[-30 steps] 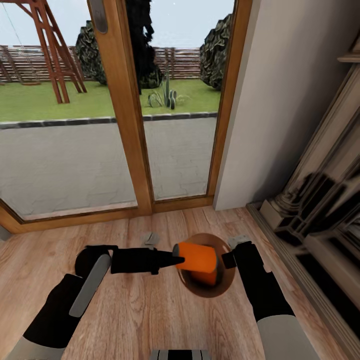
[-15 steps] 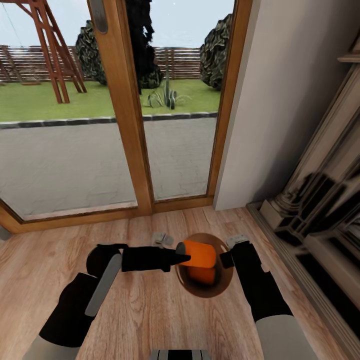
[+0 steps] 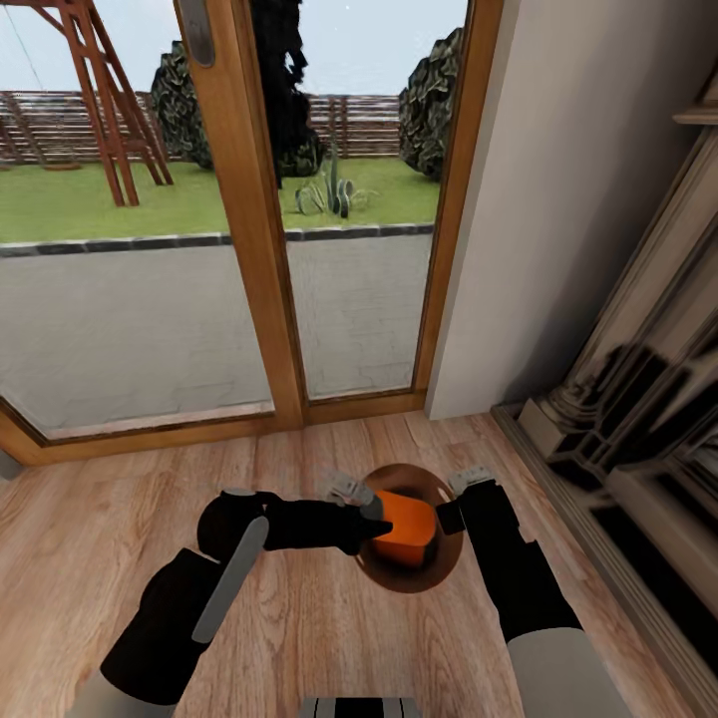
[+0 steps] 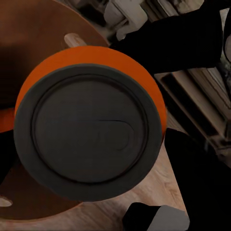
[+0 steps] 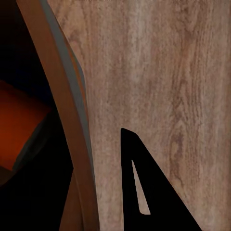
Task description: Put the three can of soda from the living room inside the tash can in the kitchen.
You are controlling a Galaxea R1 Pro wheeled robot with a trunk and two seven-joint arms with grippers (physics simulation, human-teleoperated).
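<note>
The trash can [image 3: 411, 586], a small round bucket with a tan-brown inside, is on the wood floor just in front of me. My left gripper [image 3: 371, 521] is shut on an orange soda can [image 3: 407, 517], held on its side low inside the bin's mouth. The can's grey end [image 4: 91, 130] faces the left wrist camera. A second orange can [image 3: 397, 554] lies deeper in the bin beneath it. My right gripper [image 3: 447, 517] is shut on the bin's right rim [image 5: 62, 96], with one finger [image 5: 144, 192] outside the wall. The dark blue can is out of view.
Wooden-framed glass garden doors [image 3: 249, 249] stand straight ahead, with a plain wall [image 3: 558, 249] to their right. The carved stone fireplace [image 3: 638, 419] runs along the right side. Wood floor [image 3: 100, 519] lies to the left of the bin.
My left arm has moved right and down, carrying the orange can from above the bin's rim into its mouth. The right arm and the bin have barely moved.
</note>
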